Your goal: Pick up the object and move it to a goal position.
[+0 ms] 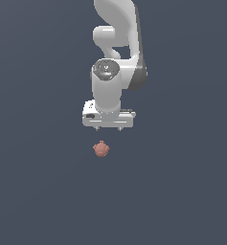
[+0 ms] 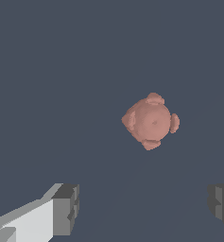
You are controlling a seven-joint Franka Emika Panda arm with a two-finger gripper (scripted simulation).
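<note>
The object (image 1: 101,149) is a small reddish-pink lumpy blob with a nub on top, lying on the dark grey floor. In the wrist view the object (image 2: 150,121) shows from above as a round body with small lobes around it. My white gripper (image 1: 108,128) hangs just above and slightly toward the exterior view's right of it, apart from it. Its fingertips (image 2: 66,208) stand wide apart with nothing between them. The gripper (image 2: 144,208) is open.
The white arm (image 1: 116,48) rises behind the gripper toward the top of the exterior view. A plain dark grey floor (image 1: 38,191) surrounds the object on all sides.
</note>
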